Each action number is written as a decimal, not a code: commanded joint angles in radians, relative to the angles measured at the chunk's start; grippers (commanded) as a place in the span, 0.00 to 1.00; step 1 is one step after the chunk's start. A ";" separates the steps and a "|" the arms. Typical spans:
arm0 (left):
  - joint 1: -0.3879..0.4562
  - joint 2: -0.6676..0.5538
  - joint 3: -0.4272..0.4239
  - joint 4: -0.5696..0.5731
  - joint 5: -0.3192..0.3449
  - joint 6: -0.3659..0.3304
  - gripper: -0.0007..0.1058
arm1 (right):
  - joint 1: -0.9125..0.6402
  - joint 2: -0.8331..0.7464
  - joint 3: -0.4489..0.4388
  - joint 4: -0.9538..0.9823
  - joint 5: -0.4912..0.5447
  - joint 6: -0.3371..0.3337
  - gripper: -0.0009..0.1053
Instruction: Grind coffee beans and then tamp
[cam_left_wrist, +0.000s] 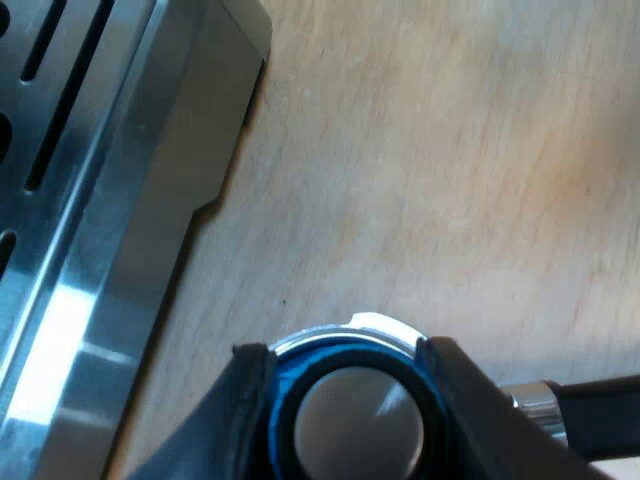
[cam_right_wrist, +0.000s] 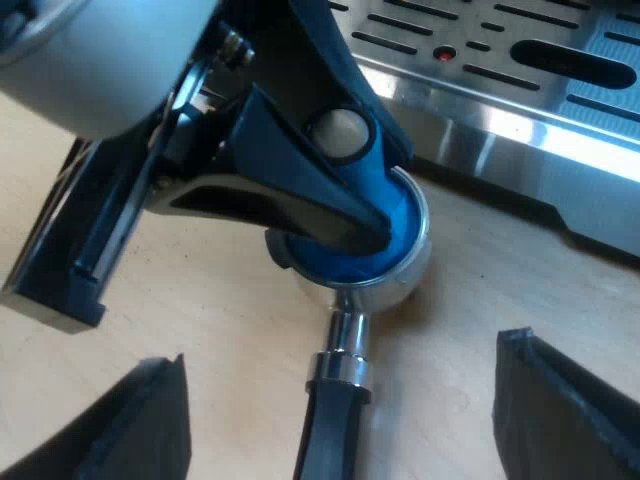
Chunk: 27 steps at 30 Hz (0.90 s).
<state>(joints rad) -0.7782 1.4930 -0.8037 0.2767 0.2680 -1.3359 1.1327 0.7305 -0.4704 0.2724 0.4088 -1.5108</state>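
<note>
My left gripper (cam_left_wrist: 345, 362) is shut on the blue tamper (cam_left_wrist: 355, 420), whose round metal top shows between the two black fingers. The tamper sits inside the metal holder (cam_left_wrist: 378, 324), which rests on the wooden table with its dark handle (cam_left_wrist: 595, 400) pointing away from the machine. In the right wrist view the left gripper (cam_right_wrist: 340, 190) clasps the blue tamper (cam_right_wrist: 390, 240) in the holder's basket (cam_right_wrist: 408, 280). My right gripper (cam_right_wrist: 338, 360) hangs open above the holder's handle (cam_right_wrist: 335, 420), its fingers spread wide on either side and touching nothing.
The espresso machine's steel drip tray (cam_left_wrist: 90, 200) with its slotted grille stands close beside the holder; the grille (cam_right_wrist: 500, 70) lies just beyond the tamper. Bare wooden table (cam_left_wrist: 450, 170) stretches around the holder.
</note>
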 joint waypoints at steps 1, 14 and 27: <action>-0.002 0.024 0.004 0.017 -0.003 -0.022 0.02 | -0.002 -0.001 0.000 0.000 -0.002 -0.011 0.63; -0.002 0.025 0.007 0.056 -0.003 -0.022 0.02 | -0.002 -0.001 0.000 0.000 -0.002 -0.011 0.63; -0.002 -0.035 0.004 0.057 -0.003 -0.031 0.02 | -0.002 -0.001 0.000 0.000 -0.002 -0.011 0.63</action>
<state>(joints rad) -0.7782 1.4828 -0.8080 0.2949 0.2716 -1.3514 1.1327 0.7305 -0.4704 0.2724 0.4088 -1.5108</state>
